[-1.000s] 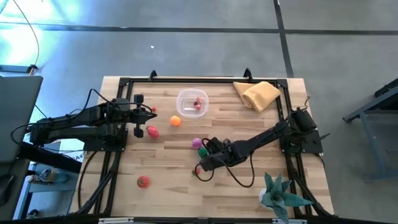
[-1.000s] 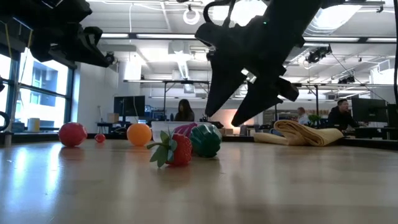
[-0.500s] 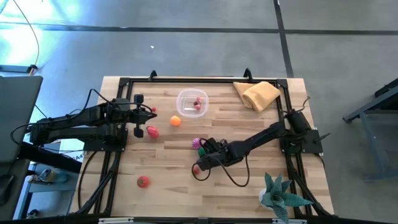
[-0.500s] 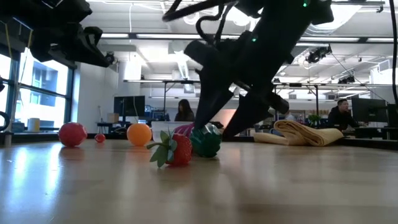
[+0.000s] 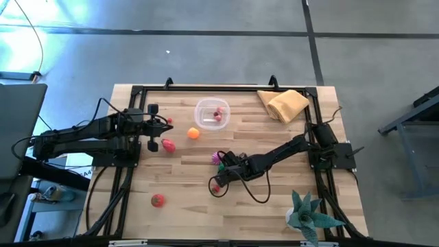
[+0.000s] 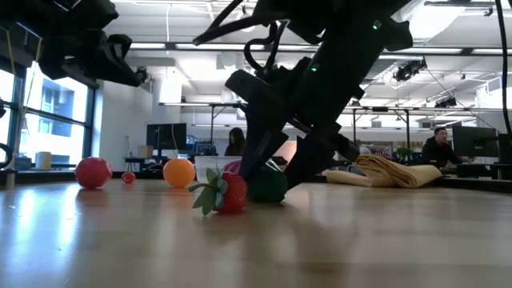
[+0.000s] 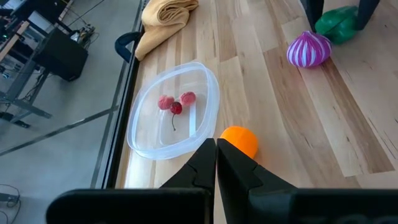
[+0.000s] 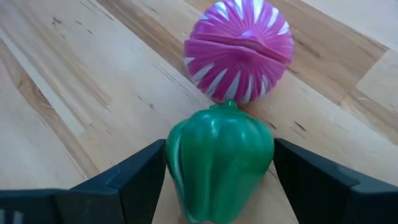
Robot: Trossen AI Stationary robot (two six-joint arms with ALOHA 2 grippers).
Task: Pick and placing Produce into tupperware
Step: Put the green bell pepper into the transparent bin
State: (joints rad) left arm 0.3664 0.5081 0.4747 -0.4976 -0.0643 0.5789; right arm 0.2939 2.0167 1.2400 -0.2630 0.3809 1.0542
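Straddling green pepper (image 8: 219, 163), R hand (image 8: 217, 177) open; no legible text.

In the high view the right gripper (image 5: 223, 176) covers the green pepper (image 8: 219, 163). In the low view the tupperware (image 6: 214, 166) is mostly hidden behind the produce. The plant (image 5: 309, 216) at 5 o'clock is cut off by the edge.

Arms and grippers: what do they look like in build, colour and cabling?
Both arms are dark, nearly black, built of jointed links and mounted at the table's side rails. The left gripper has two smooth, flat-faced black fingers. The right gripper has two wedge-shaped matte black fingers. A loose black cable loops beside the right arm. No markings are visible.
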